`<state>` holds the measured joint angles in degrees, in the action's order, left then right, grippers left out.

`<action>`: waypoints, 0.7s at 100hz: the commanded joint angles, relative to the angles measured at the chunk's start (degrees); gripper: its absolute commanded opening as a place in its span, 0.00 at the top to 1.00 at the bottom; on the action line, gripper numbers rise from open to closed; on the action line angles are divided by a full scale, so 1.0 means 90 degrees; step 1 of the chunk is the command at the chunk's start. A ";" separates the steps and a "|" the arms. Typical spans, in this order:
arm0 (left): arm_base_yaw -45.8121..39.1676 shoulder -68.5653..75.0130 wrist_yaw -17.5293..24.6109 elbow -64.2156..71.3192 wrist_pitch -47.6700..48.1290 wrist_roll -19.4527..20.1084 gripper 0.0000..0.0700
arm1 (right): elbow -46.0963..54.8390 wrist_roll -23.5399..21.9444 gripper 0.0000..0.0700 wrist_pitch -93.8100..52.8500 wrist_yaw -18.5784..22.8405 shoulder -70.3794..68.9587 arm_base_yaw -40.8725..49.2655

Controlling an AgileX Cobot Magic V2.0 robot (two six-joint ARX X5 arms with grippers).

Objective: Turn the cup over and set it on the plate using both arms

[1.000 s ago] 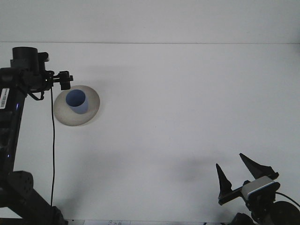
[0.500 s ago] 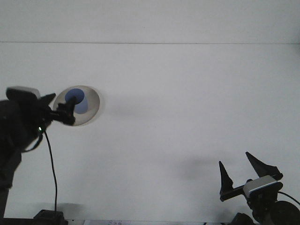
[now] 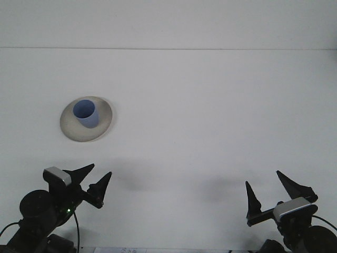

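- The cup (image 3: 85, 114), a smooth blue tapered cylinder, stands upright with its mouth up on the plate (image 3: 103, 125), a round, matte, off-white dish on the far left of the plain white table (image 3: 210, 116).
- The left gripper (image 3: 95, 178), black with pointed fingers, is spread open and empty, low near the front edge.
- The right gripper (image 3: 269, 188) matches it: spread wide, holding nothing.

Both arms sit low at the near edge. The left hand (image 3: 91, 181) points up and to the right, its fingers spread and holding nothing. The right hand (image 3: 273, 189) points up, fingers likewise apart and empty.
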<state>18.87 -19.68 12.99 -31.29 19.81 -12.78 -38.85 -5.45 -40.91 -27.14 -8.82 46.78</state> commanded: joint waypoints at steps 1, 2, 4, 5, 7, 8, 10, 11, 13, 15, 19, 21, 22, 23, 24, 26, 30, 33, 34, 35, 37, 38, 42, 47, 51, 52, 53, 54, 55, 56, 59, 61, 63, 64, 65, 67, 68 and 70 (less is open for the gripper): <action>0.0019 0.0058 0.0000 -0.0100 -0.0202 -0.0039 0.34 | -0.0046 -0.0075 0.13 0.0063 0.0041 -0.0027 0.0051; 0.0019 0.0066 0.0000 -0.0100 -0.0211 -0.0039 0.34 | -0.0046 -0.0085 0.14 0.0063 0.0041 -0.0027 0.0051; 0.0019 0.0080 0.0000 -0.0100 -0.0221 -0.0041 0.35 | -0.0046 -0.0100 0.18 0.0063 0.0036 -0.0027 0.0051; 0.0019 0.0083 0.0000 -0.0100 -0.0228 -0.0039 0.36 | -0.0046 -0.0107 0.22 0.0063 0.0036 -0.0027 0.0051; 0.0022 0.0085 0.0000 -0.0100 -0.0240 -0.0041 0.40 | -0.0046 -0.0114 0.30 0.0061 0.0036 -0.0027 0.0051; 0.0024 0.0085 0.0000 -0.0100 -0.0240 -0.0041 0.44 | -0.0046 -0.0114 0.36 0.0061 0.0036 -0.0027 0.0051; 0.0024 0.0085 0.0000 -0.0100 -0.0233 -0.0041 0.53 | -0.0046 -0.0117 0.48 0.0053 0.0039 -0.0027 0.0051; 0.0024 0.0085 0.0000 -0.0100 -0.0226 -0.0041 0.60 | -0.0046 -0.0117 0.56 0.0051 0.0039 -0.0027 0.0051; 0.0024 0.0085 0.0000 -0.0100 -0.0204 -0.0044 0.73 | -0.0046 -0.0119 0.72 0.0039 0.0039 -0.0027 0.0051; 0.0024 0.0083 0.0000 -0.0100 -0.0180 -0.0044 0.89 | -0.0046 -0.0124 0.88 0.0027 0.0039 -0.0027 0.0051; 0.0024 0.0083 0.0000 -0.0100 -0.0136 -0.0053 1.00 | -0.0046 -0.0129 1.00 0.0012 0.0036 -0.0027 0.0051; 0.0024 0.0083 0.0000 -0.0100 -0.0119 -0.0049 0.97 | -0.0046 -0.0138 0.98 0.0012 0.0039 -0.0027 0.0051; 0.0024 0.0085 0.0000 -0.0100 -0.0114 -0.0049 0.98 | -0.0046 -0.0141 0.99 0.0012 0.0039 -0.0027 0.0051; 0.0024 0.0085 0.0000 -0.0100 -0.0109 -0.0049 0.98 | -0.0046 -0.0141 0.99 0.0015 0.0041 -0.0027 0.0051; 0.0024 0.0085 0.0000 -0.0100 -0.0102 -0.0051 0.99 | -0.0046 -0.0141 0.99 0.0015 0.0046 -0.0027 0.0051; 0.0024 0.0085 0.0000 -0.0100 -0.0090 -0.0051 0.98 | -0.0046 -0.0141 0.99 0.0012 0.0051 -0.0027 0.0051; 0.0024 0.0087 0.0000 -0.0100 -0.0073 -0.0049 0.98 | -0.0049 -0.0131 0.99 0.0017 0.0061 -0.0027 0.0051; 0.0024 0.0095 0.0000 -0.0100 -0.0070 -0.0036 0.98 | -0.0049 -0.0129 0.99 0.0046 0.0041 -0.0024 0.0051; 0.0024 0.0097 0.0000 -0.0100 -0.0073 -0.0036 0.98 | -0.0051 -0.0129 0.99 0.0056 0.0034 -0.0027 0.0051; 0.0024 0.0100 0.0000 -0.0100 -0.0073 -0.0036 0.98 | -0.0051 -0.0129 0.99 0.0070 0.0032 -0.0027 0.0051; 0.0024 0.0100 0.0000 -0.0100 -0.0075 -0.0034 0.98 | -0.0051 -0.0129 0.99 0.0095 0.0017 -0.0027 0.0051; 0.0024 0.0100 0.0000 -0.0100 -0.0075 -0.0034 0.98 | -0.0051 -0.0129 0.99 0.0109 0.0012 -0.0024 0.0051; 0.0024 0.0102 0.0000 -0.0100 -0.0073 -0.0034 0.98 | -0.0051 -0.0129 0.99 0.0155 0.0012 -0.0027 0.0051; 0.0024 0.0112 0.0000 -0.0100 -0.0073 -0.0034 0.98 | -0.0051 -0.0129 0.99 0.0187 0.0012 -0.0027 0.0051; 0.0024 0.0114 0.0000 -0.0100 -0.0073 -0.0034 0.98 | -0.0051 -0.0129 0.99 0.0189 0.0015 -0.0027 0.0051; 0.0024 0.0114 0.0000 -0.0100 -0.0073 -0.0034 0.98 | -0.0051 -0.0129 0.99 0.0189 0.0015 -0.0024 0.0051; 0.0024 0.0114 0.0000 -0.0100 -0.0073 -0.0034 0.98 | -0.0051 -0.0129 0.99 0.0189 0.0015 -0.0027 0.0051; 0.0024 0.0114 0.0000 -0.0100 -0.0073 -0.0034 0.98 | -0.0051 -0.0129 0.99 0.0189 0.0015 -0.0027 0.0051; 0.0024 0.0114 0.0000 -0.0100 -0.0073 -0.0034 0.98 | -0.0051 -0.0129 0.99 0.0189 0.0017 -0.0027 0.0051; 0.0024 0.0114 0.0000 -0.0100 -0.0073 -0.0034 0.98 | -0.0051 -0.0129 0.99 0.0189 0.0015 -0.0027 0.0051; 0.0024 0.0114 0.0000 -0.0100 -0.0073 -0.0034 0.98 | -0.0051 -0.0129 0.99 0.0189 0.0015 -0.0027 0.0051; 0.0024 0.0114 0.0000 -0.0100 -0.0073 -0.0034 0.98 | -0.0051 -0.0129 0.99 0.0189 0.0015 -0.0027 0.0051; 0.0024 0.0114 0.0000 -0.0100 -0.0073 -0.0034 0.98 | -0.0051 -0.0129 0.99 0.0189 0.0015 -0.0027 0.0051; 0.0024 0.0114 0.0000 -0.0100 -0.0073 -0.0034 0.98 | -0.0051 -0.0129 0.99 0.0189 0.0012 -0.0027 0.0051; 0.0024 0.0114 0.0000 -0.0100 -0.0073 -0.0034 0.98 | -0.0051 -0.0129 0.99 0.0189 0.0012 -0.0027 0.0051; 0.0024 0.0114 0.0000 -0.0100 -0.0073 -0.0034 0.98 | -0.0051 -0.0129 0.99 0.0189 0.0012 -0.0027 0.0051; 0.0024 0.0114 0.0000 -0.0100 -0.0073 -0.0034 0.98 | -0.0051 -0.0129 0.99 0.0189 0.0015 -0.0024 0.0051; 0.0024 0.0114 0.0000 -0.0100 -0.0073 -0.0034 0.98 | -0.0051 -0.0129 0.99 0.0189 0.0015 -0.0027 0.0051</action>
<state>18.87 -18.72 12.99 -31.64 19.77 -13.04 -38.85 -5.96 -39.90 -26.83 -8.82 46.78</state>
